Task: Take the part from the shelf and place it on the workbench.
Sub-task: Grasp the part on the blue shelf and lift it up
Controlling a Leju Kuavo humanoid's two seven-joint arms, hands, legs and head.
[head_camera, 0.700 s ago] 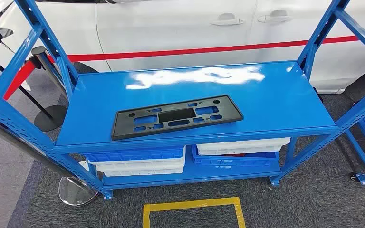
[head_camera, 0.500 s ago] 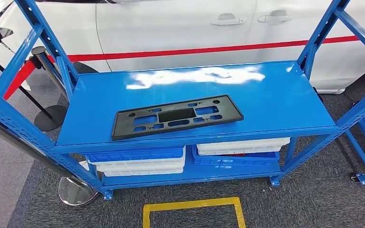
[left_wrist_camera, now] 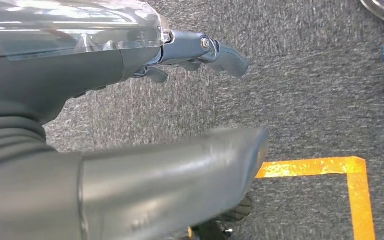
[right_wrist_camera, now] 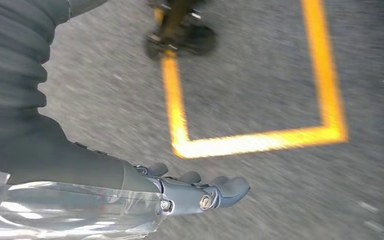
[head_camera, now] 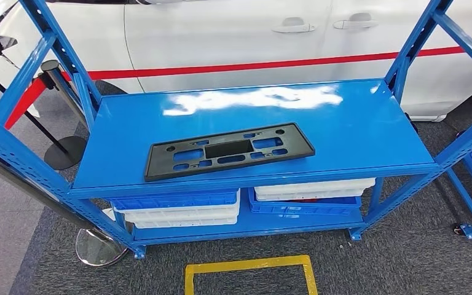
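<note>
Ahead, a white car (head_camera: pixel 233 37) with a red stripe is standing behind the blue shelf (head_camera: pixel 369 132). Lying flat on its top deck, near the front edge, is the black slotted part (head_camera: pixel 228 150). Blue and white bins (head_camera: pixel 178 208) are sitting below. Left hand (left_wrist_camera: pixel 130 130) and right hand (right_wrist_camera: pixel 195 192) are hanging over grey carpet by yellow floor tape (right_wrist_camera: pixel 255 142), fingers extended, holding nothing.

From my head view I see no change: the black part (head_camera: pixel 228 151) lies where it lay on the blue shelf (head_camera: pixel 356 132).
</note>
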